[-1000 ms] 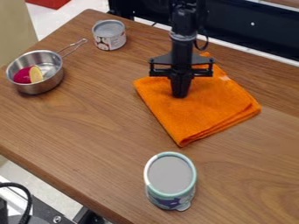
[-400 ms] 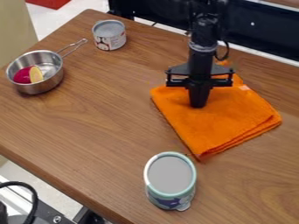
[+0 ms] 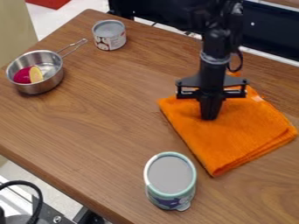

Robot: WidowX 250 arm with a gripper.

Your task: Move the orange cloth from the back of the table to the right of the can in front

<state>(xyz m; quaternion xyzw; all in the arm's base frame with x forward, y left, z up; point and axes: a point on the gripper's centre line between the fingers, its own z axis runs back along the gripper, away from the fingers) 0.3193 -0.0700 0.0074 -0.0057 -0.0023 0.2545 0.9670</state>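
Observation:
The black gripper points down onto a folded orange cloth right of the table's middle. Its fingers are together, shut on the cloth near the left part of its upper half. The cloth lies almost flat, one corner toward the near side and its layered edge facing lower right. How much fabric is between the fingertips is hidden.
A teal-rimmed canister stands close to the cloth's near corner. Farther off are a small can and, at the left, a metal saucepan holding a magenta-and-yellow item. The wooden table's edge runs along the lower left.
Gripper and cloth have moved together to the right and toward the near side, bringing the cloth's near corner past the canister's right side. The canister, can and saucepan have stayed put.

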